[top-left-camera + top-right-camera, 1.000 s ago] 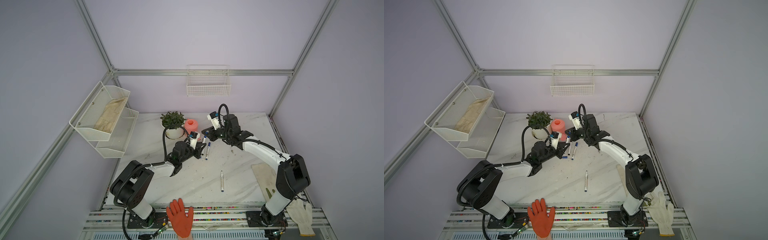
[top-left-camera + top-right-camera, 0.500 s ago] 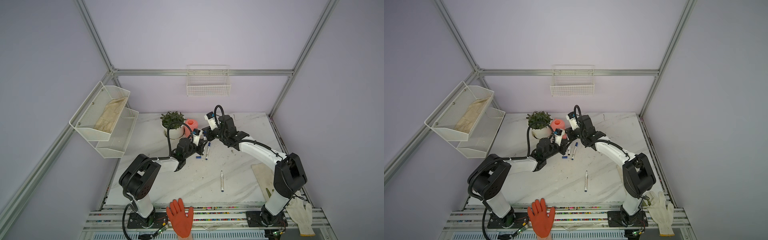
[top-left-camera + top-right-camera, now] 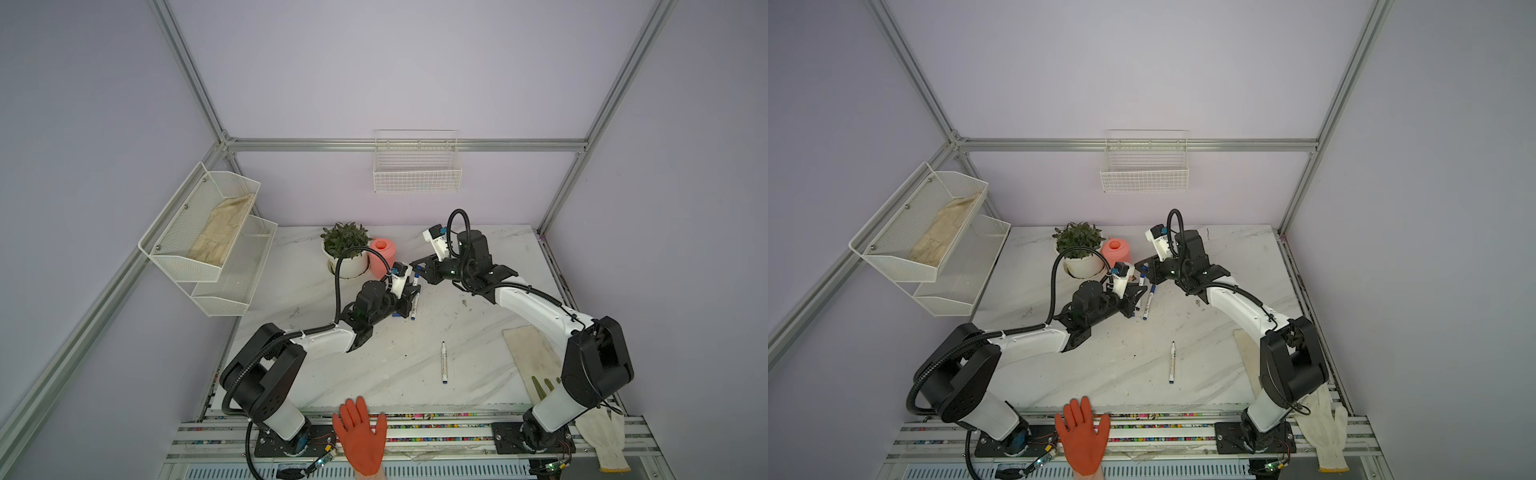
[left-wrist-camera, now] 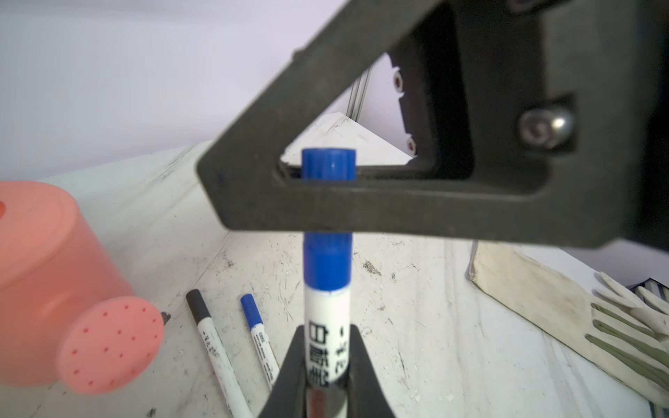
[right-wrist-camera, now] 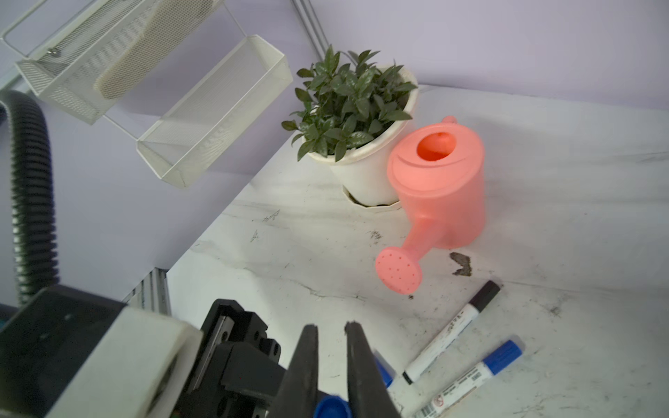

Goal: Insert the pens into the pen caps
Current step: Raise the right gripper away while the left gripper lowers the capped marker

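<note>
Top views: left end effector (image 3: 409,293) and right end effector (image 3: 419,272) meet at frame centre, just right of the pink watering can (image 3: 384,257).
Left wrist view: left end effector pinched narrow on a white pen (image 4: 327,307), with a blue cap (image 4: 328,260) on its far end.
Right wrist view: right end effector closed narrow around that blue cap.
Bench (image 3: 469,340): black-capped pen (image 5: 449,331) and blue-capped pen (image 5: 470,378) lie side by side; lone pen (image 3: 444,362) lies at lower centre in both top views.

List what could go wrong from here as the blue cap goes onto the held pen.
1. The left gripper holds the pen by its barrel while the right gripper pinches the blue cap. A slightly off-axis push could tilt the pen or slip the cap.
2. The black-ended pen and blue-ended pen lie loose close by. A dropping arm might knock them towards the watering can.
</note>
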### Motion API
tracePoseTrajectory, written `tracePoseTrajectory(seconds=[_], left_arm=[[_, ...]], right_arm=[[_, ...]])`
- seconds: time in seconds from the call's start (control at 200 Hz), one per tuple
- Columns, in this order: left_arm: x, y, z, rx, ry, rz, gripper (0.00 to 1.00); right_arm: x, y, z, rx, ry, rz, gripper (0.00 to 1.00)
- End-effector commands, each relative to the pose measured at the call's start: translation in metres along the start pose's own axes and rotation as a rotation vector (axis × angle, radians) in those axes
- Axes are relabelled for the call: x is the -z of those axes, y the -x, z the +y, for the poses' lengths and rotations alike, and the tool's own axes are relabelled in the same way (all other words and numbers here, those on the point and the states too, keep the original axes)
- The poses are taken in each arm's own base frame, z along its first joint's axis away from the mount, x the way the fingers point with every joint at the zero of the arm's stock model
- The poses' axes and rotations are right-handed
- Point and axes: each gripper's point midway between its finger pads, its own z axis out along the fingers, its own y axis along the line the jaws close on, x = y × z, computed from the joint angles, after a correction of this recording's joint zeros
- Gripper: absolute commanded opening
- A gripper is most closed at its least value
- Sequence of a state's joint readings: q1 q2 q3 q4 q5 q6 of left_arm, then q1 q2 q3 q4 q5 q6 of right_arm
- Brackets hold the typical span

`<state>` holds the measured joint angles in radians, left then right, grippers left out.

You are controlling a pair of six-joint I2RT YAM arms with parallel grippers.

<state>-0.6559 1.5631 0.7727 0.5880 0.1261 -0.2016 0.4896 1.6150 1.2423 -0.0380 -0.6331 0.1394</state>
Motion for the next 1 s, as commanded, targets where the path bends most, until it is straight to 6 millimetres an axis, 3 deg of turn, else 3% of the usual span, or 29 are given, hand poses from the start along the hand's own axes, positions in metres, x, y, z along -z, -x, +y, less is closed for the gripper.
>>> tracePoseTrajectory(seconds=[0.0, 0.095, 0.235, 0.38, 0.545, 0.665, 0.835, 0.995], left_arm=[[0.052, 0.109, 0.013, 0.044, 0.122, -0.431, 0.00], [0.049, 0.086, 0.009, 0.077, 0.117, -0.380, 0.00], [0.037, 0.053, 0.005, 0.114, 0.100, -0.303, 0.00], [0.026, 0.022, 0.009, 0.174, 0.103, -0.234, 0.00], [0.020, 0.000, 0.020, 0.244, 0.136, -0.169, 0.00], [0.013, -0.012, 0.026, 0.237, 0.154, -0.086, 0.00], [0.001, -0.019, 0.024, 0.114, 0.140, 0.085, 0.00], [-0.005, -0.022, 0.027, -0.011, 0.161, 0.216, 0.00]], right_arm=[[-0.001, -0.105, -0.024, -0.267, -0.050, 0.319, 0.00], [-0.001, -0.095, -0.021, -0.265, -0.032, 0.287, 0.01], [0.003, -0.064, -0.013, -0.230, -0.012, 0.199, 0.31], [0.020, -0.026, -0.013, -0.182, -0.051, 0.073, 0.44], [0.049, 0.000, -0.025, -0.167, -0.130, -0.058, 0.45], [0.071, 0.011, -0.047, -0.195, -0.225, -0.137, 0.44], [0.089, 0.008, -0.084, -0.264, -0.335, -0.171, 0.43], [0.093, -0.002, -0.106, -0.325, -0.382, -0.161, 0.42]])
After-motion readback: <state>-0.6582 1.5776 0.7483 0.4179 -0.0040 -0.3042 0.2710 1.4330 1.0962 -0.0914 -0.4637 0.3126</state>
